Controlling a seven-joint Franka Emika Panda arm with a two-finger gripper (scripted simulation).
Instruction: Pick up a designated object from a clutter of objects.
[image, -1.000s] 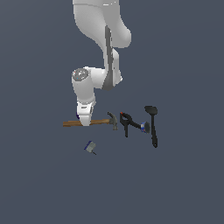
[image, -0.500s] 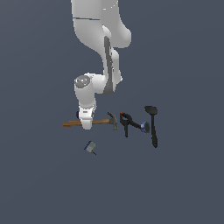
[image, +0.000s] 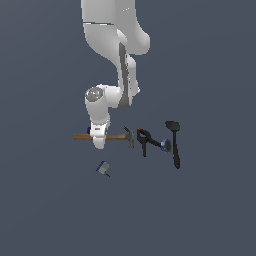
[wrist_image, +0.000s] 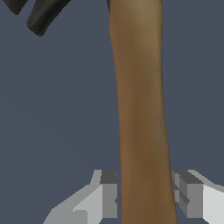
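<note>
1. Wrist view: the gripper (wrist_image: 146, 194) straddles the brown wooden handle of the claw hammer (wrist_image: 140, 109). One finger pad sits on each side of the handle. The pad (wrist_image: 109, 192) on one side looks to be touching the wood; a thin sliver of gap shows on the other. Cannot tell whether the fingers are pressing yet or only close around it.

2. Exterior view: the hammer (image: 115, 136) lies flat on the grey floor, handle running across the view, dark metal head toward the exterior view's right. The gripper (image: 99, 144) is down over the handle, partway along it and on the side away from the head.

3. Handling, as a judgement: rigid throughout, wood likely gives decent friction. The head is the heavy end, so a hold this far from it will probably let the head sag or the handle twist in the pads on lifting. A hold nearer the head would balance better, but the clutter lies there.

4. Just past the hammer head, toward the exterior view's right: a black clamp (image: 145, 141), near the head but apart as far as I can tell.

5. Further right: a black spoon (image: 175, 142), with a small blue-grey item (image: 165, 145) between it and the clamp.

6. A small grey-blue piece (image: 104, 168) lies apart from the handle, nearer the camera. Nothing blocks a straight lift.
</note>
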